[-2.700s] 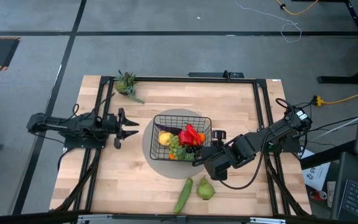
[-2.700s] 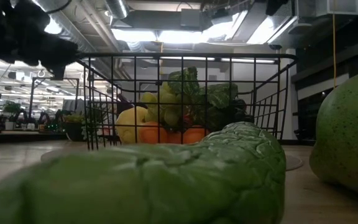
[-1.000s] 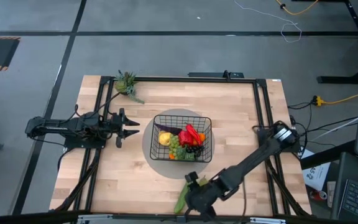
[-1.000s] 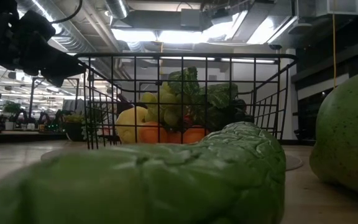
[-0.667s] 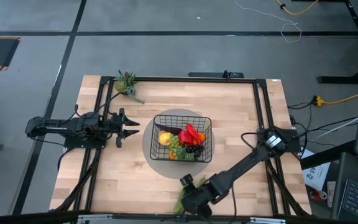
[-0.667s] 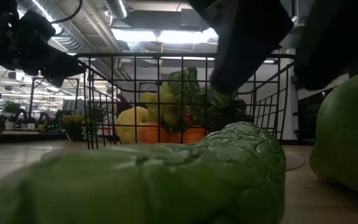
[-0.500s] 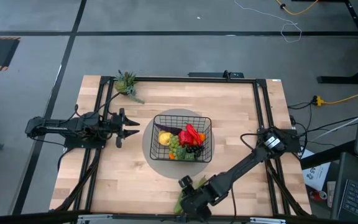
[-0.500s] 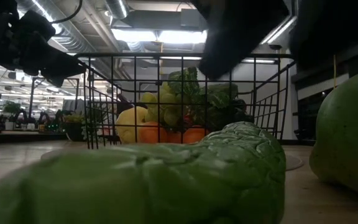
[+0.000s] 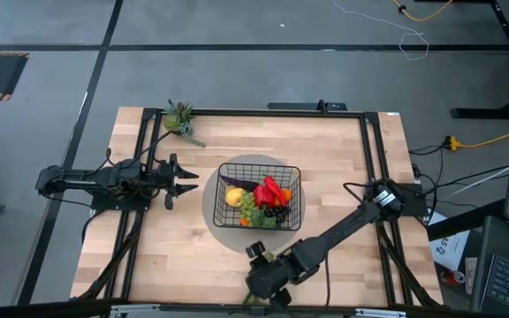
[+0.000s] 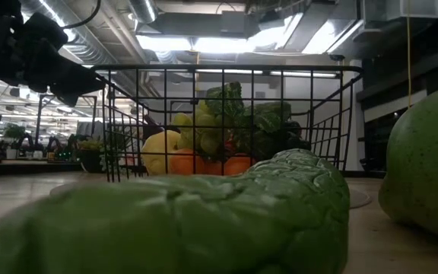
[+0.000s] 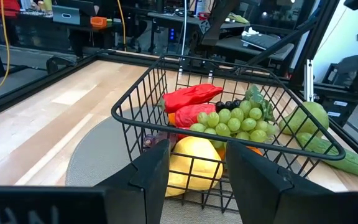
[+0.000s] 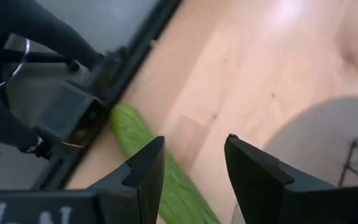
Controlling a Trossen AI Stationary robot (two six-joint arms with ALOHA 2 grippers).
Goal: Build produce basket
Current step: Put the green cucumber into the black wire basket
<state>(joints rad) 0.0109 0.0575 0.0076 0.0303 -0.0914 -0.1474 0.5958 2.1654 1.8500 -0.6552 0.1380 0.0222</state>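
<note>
The black wire basket [image 9: 260, 196] stands on a round grey mat in the middle of the table. It holds a yellow fruit [image 11: 188, 163], green grapes [image 11: 229, 121], red peppers [image 11: 191, 96] and oranges [image 10: 196, 164]. A green cucumber [image 12: 143, 140] lies on the wood near the table's near edge, and a green pear [image 10: 428, 167] stands beside it. My right gripper [image 9: 254, 253] hangs open over the cucumber, slanting down, touching nothing. My left gripper [image 9: 188, 181] waits open and level, left of the basket.
A small green plant [image 9: 180, 117] lies at the far left corner. A black metal frame [image 9: 374, 159] runs along the table's edges. Bare wood [image 9: 184, 256] lies left of the cucumber. My right arm [image 9: 343, 231] crosses the near right part of the table.
My right gripper has moved toward the table's near edge, above the cucumber. Its dark fingers showed at the top of the low view half a second ago and have left that view. The produce has stayed put.
</note>
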